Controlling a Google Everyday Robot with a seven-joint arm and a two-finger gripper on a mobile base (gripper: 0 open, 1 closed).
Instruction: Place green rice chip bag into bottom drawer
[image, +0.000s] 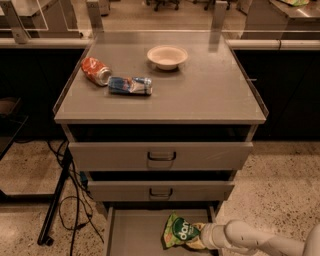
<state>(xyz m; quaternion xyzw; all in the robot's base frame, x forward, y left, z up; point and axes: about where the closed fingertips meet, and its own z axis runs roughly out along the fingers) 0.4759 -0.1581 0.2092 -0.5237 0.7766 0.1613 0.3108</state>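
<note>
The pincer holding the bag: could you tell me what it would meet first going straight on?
The pincer, at bottom right pointing left, holds the crinkled bright-green rice chip bag; beyond that, probably the floor of the grey metal bottom drawer, though depth is unclear.

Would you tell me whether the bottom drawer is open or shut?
Open: the bottom drawer juts forward, green rice chip bag and gripper over it.
</note>
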